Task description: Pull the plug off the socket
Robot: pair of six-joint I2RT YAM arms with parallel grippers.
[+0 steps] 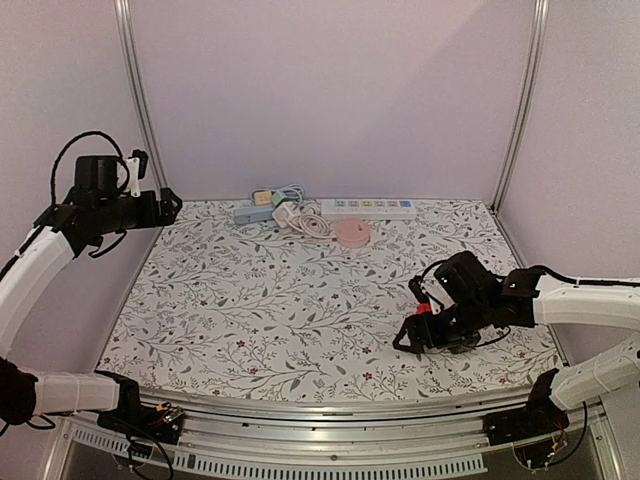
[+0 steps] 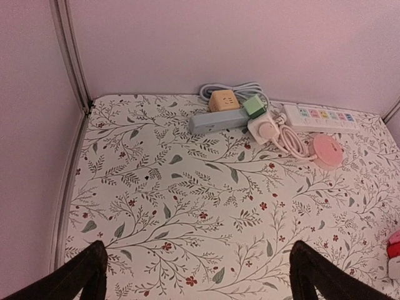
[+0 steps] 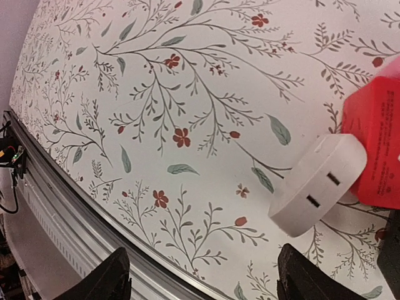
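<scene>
The plug (image 3: 378,150), a small white block, is found at the right side of the table (image 1: 280,300), pressed against a red socket that lies loose on the flowered cloth.

At the far left, the left gripper (image 2: 197,269) is held high above the table with its fingers spread wide and nothing between them. Along the back wall a grey power strip (image 2: 219,120), a white power strip (image 2: 319,115) and a pink disc (image 2: 327,150) are seen, well apart from both arms.

At the right, the right gripper (image 3: 203,262) is lowered just beside the plug. Its fingers are apart and nothing is grasped.

The socket is not fixed or held down. If only the plug is pulled, the socket would probably be dragged along with it. A grip taken across both pieces would also fail.

The socket is cut off by the edge of the right wrist view. The plug's pins are hidden, so how deep it sits cannot be told. In the top view the socket is partly covered by the arm.
</scene>
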